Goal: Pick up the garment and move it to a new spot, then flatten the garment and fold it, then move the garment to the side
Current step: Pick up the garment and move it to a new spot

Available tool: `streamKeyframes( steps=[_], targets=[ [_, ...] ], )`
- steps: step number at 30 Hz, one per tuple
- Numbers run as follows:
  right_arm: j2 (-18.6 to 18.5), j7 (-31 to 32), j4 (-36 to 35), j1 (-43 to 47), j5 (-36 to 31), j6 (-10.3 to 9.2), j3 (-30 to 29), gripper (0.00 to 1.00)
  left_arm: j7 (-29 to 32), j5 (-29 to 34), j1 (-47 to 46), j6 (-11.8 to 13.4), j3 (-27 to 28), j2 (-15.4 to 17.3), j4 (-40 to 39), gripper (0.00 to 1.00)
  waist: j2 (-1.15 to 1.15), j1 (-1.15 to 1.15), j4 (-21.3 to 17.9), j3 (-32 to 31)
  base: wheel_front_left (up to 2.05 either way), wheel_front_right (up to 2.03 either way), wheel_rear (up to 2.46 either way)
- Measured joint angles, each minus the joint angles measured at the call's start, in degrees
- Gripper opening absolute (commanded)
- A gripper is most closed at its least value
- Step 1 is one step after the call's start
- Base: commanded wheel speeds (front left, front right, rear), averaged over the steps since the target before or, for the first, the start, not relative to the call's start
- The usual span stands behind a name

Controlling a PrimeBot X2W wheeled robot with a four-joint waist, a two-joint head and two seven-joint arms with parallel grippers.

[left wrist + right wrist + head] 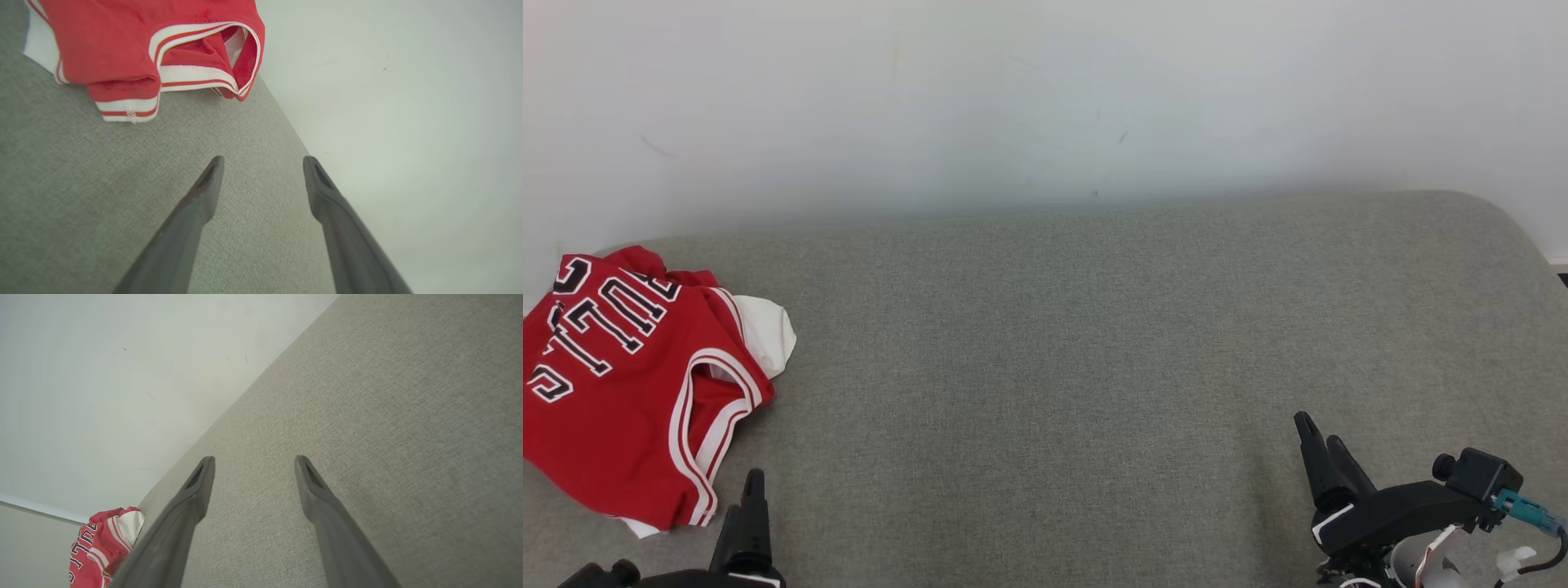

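Observation:
The garment [621,384] is a red jersey with white trim and black-and-white lettering, lying crumpled at the far left of the grey fabric surface [1094,343]. In the left wrist view the garment [139,53] lies just beyond my fingers, armhole trim facing me. My left gripper [747,510] sits at the bottom left, just below the jersey's lower hem, apart from it; the left gripper [263,163] stands open and empty. My right gripper [1319,437] hovers at the lower right, far from the jersey. The right gripper [253,463] is open with nothing between its fingers; the garment [102,547] shows small at lower left.
A pale wall [1045,98] runs along the back edge of the grey surface. The surface rounds off at its right corner [1503,220]. Wide bare fabric stretches between the jersey and my right gripper.

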Motion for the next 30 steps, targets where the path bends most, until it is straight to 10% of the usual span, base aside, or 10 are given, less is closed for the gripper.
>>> streamKeyframes(
  steps=[30],
  targets=[
    [-2.8,-3.7,1.3,-2.5,-23.8,-4.05,5.5,1.0,-3.0,28.1,0.1,4.1,1.2,-0.4,-2.0,1.0,0.0,0.0,-1.2,-0.9,0.0,0.0,0.0]
  ],
)
